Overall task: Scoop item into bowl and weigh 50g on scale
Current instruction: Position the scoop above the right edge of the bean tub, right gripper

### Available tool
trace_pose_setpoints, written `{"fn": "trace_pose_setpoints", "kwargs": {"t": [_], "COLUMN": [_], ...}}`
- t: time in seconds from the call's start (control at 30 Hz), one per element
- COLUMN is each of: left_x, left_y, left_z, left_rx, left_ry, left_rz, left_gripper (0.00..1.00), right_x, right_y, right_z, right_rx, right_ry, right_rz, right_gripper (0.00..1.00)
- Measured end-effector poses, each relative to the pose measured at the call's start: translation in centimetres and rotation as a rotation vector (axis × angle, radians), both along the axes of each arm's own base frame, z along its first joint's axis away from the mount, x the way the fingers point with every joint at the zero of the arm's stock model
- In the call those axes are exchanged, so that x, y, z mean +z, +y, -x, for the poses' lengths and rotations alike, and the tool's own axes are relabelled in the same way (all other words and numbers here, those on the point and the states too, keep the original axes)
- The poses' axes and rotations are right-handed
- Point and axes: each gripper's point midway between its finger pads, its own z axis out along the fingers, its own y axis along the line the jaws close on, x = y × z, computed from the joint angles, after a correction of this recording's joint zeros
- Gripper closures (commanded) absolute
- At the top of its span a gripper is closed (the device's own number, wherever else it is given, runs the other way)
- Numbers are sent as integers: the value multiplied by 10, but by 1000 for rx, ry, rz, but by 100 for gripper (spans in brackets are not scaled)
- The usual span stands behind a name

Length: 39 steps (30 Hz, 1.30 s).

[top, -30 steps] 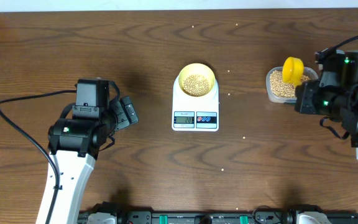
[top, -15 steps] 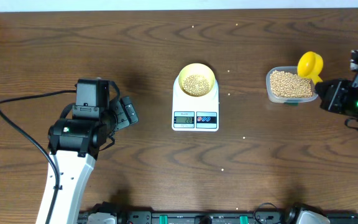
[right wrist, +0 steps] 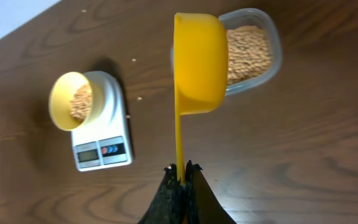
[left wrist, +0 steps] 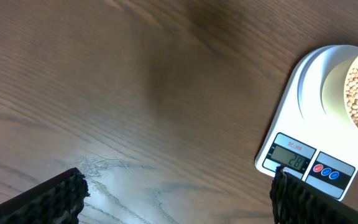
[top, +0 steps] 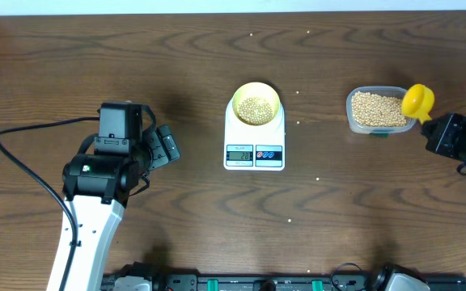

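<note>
The right end effector (right wrist: 180, 173) pinched the scoop (right wrist: 197, 62) by its handle at the bean container (top: 376, 90), probably to dig. The left end effector (top: 165, 146) sat spread, idle.

Dark brown wood-grain surface (top: 217, 210) fills overhead view edge to edge, w/ thin pale strip (top: 217, 6) beyond its far edge at 12 o'clock (wall or floor, can't tell), & in left wrist view a soft whitish glare patch (left wrist: 123, 180) at approx 7 o'clock.
</note>
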Motion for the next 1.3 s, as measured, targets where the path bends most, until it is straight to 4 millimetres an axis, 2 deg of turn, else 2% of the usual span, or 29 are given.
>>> {"fn": "trace_pose_setpoints", "kwargs": {"t": [0.53, 0.8, 1.0, 1.3], "left_x": [0, 0, 0, 0], "left_y": [0, 0, 0, 0], "left_z": [0, 0, 0, 0], "left_rx": [0, 0, 0, 0], "left_ry": [0, 0, 0, 0], "left_rz": [0, 0, 0, 0], "left_gripper": [4, 4, 4, 4], "right_x": [-15, -20, -36, -64], "right_y": [-13, -31, -39, -27], "right_z": [-7, -14, -32, -49], "right_rx": [-21, -57, -57, 1], "right_ry": [47, 53, 85, 151], "right_rz": [43, 126, 125, 47], "right_gripper": [99, 99, 99, 99]}}
